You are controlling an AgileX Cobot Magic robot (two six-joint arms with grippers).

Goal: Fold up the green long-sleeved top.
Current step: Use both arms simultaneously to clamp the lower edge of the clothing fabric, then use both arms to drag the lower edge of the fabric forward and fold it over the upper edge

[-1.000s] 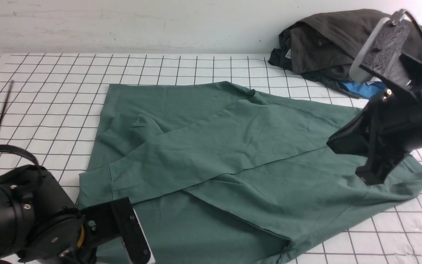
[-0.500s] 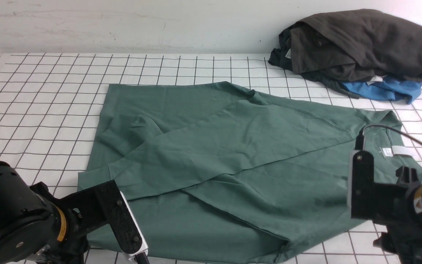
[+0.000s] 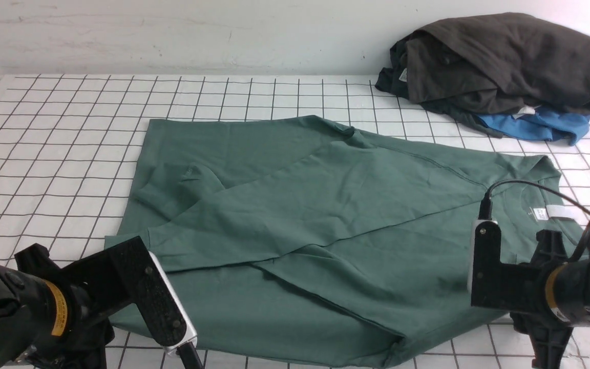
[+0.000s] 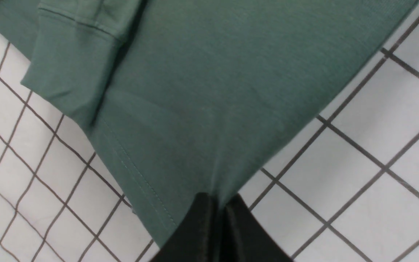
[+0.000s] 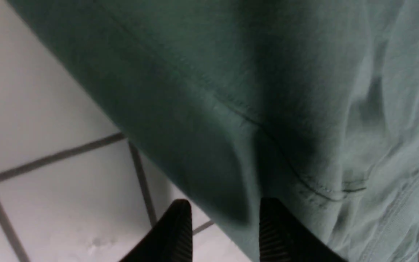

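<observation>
Cloth covered much of the front view. The green long-sleeved top (image 3: 295,205) lay spread on the gridded table (image 3: 69,128) with a sleeve folded across its body and its white neck label (image 3: 556,211) toward my right. A dark garment pile (image 3: 500,56) and a blue garment (image 3: 535,125) sat together at the far right, apart from the top.

From my left wrist, my left gripper (image 4: 219,203) was clenched on the top's hem corner, beside a sleeve cuff (image 4: 67,72).

From my right wrist, my right gripper (image 5: 224,214) stood released, its fingers apart around the top's edge near the collar.
</observation>
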